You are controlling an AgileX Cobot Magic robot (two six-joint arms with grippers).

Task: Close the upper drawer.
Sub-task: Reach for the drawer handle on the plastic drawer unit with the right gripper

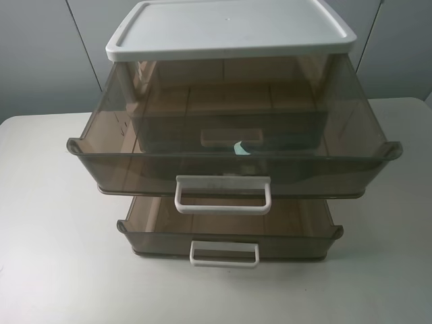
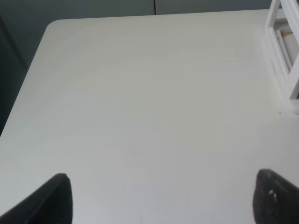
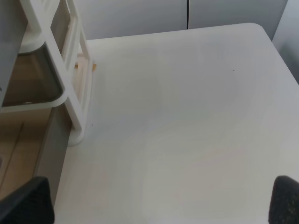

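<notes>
You are looking at the upper drawer (image 1: pixel 233 165) hanging far out of its cabinet across the middle of the high view, its white loop handle (image 1: pixel 223 208) sitting just below centre. The lower drawer (image 1: pixel 229 236) is also jutting out beneath it at bottom centre. Neither arm is showing in that view. In the wrist views the left gripper (image 2: pixel 163 198) and the right gripper (image 3: pixel 156 200) are both hovering over bare counter (image 1: pixel 54 236) with their fingers spread wide and holding nothing. The biggest risk is that you are pushing a wide, light drawer. Pressing near one corner of the front rather than at the handle is likely to skew it and jam it partway in. The whole cabinet may also be sliding back on the smooth counter rather than taking the drawer in, since nothing is bracing it under the white lid (image 1: pixel 229 27). Coming in low, you are risking a knock on the lower drawer or its handle (image 1: pixel 224 264) and closing the wrong one. With the fingers spread, one could be hooking inside the loop handle and dragging the drawer back out as you retreat.
</notes>
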